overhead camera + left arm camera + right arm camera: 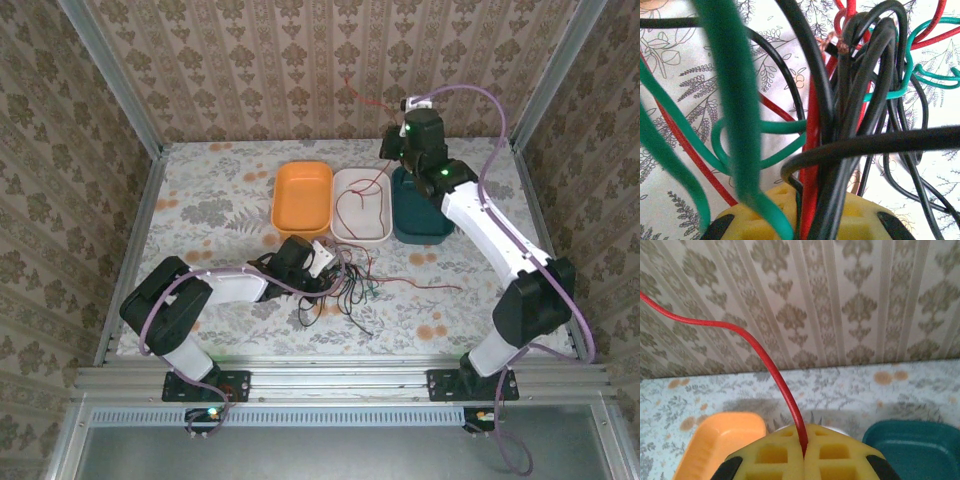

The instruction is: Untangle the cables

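Right now the right gripper point(805, 452) pinches a red cable point(760, 355) high above the white tray point(360, 171). The left gripper point(807, 217) clamps several strands of the cable tangle point(345, 285) at near centre. Risk: pulling a multi-strand grab tightens knots, and the red tail could land outside the tray.

Red, black and green cables point(345, 285), orange tray point(302, 195), white tray point(350, 175), teal tray point(420, 226), floral tablecloth point(215, 215), damask wallpaper point(300, 70)

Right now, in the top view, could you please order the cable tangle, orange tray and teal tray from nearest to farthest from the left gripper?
1. cable tangle, in the left gripper's jaws, front centre.
2. orange tray, behind, at the row's left end.
3. teal tray, at the row's right end.
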You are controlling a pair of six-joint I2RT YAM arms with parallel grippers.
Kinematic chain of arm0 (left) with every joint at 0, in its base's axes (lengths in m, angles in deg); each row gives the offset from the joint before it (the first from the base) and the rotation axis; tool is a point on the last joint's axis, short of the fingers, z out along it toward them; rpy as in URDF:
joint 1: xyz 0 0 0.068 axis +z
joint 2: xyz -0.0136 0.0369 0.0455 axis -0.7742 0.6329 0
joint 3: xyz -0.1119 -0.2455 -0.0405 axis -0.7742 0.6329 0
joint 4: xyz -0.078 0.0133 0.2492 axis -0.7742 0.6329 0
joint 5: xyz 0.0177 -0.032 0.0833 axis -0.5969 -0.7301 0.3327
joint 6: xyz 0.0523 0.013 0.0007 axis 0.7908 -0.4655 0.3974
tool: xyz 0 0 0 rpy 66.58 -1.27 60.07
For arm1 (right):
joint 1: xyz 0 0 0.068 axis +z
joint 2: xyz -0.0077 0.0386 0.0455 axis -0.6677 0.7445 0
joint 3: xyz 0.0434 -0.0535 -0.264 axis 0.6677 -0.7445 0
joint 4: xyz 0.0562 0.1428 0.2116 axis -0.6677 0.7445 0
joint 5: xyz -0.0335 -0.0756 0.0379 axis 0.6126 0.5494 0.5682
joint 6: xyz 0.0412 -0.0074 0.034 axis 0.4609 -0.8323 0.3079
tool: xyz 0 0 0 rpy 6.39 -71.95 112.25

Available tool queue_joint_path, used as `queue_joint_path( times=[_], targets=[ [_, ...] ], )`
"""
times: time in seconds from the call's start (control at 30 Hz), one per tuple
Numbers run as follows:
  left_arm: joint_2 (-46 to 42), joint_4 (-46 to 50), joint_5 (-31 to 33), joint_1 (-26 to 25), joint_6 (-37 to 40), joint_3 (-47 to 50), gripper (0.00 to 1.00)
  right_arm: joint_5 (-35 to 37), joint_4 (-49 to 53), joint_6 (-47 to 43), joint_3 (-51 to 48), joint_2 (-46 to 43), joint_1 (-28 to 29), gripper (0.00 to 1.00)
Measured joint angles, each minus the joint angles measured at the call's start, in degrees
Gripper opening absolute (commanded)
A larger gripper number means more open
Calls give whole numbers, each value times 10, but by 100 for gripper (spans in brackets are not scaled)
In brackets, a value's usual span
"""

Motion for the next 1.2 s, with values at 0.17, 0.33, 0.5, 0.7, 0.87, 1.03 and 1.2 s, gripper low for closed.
queue_joint_path(
  times=[0.17, 0.33, 0.5, 0.7, 0.87, 1.03, 1.2],
  targets=[
    [0, 0, 1, 0, 0, 0, 0, -25, 30, 50, -18, 78, 0, 0],
    [0, 0, 1, 0, 0, 0, 0, -55, 72, 92, -45, 153, 0, 0],
    [0, 0, 1, 0, 0, 0, 0, -63, 110, 118, -49, 180, 0, 0],
    [0, 0, 1, 0, 0, 0, 0, -70, 119, 133, -49, 181, 0, 9],
    [0, 0, 1, 0, 0, 0, 0, -70, 118, 141, -57, 172, 0, 46],
    [0, 0, 1, 0, 0, 0, 0, -65, 114, 145, -86, 123, 0, 50],
    [0, 0, 1, 0, 0, 0, 0, -64, 115, 145, -136, 46, 0, 51]
  ],
)
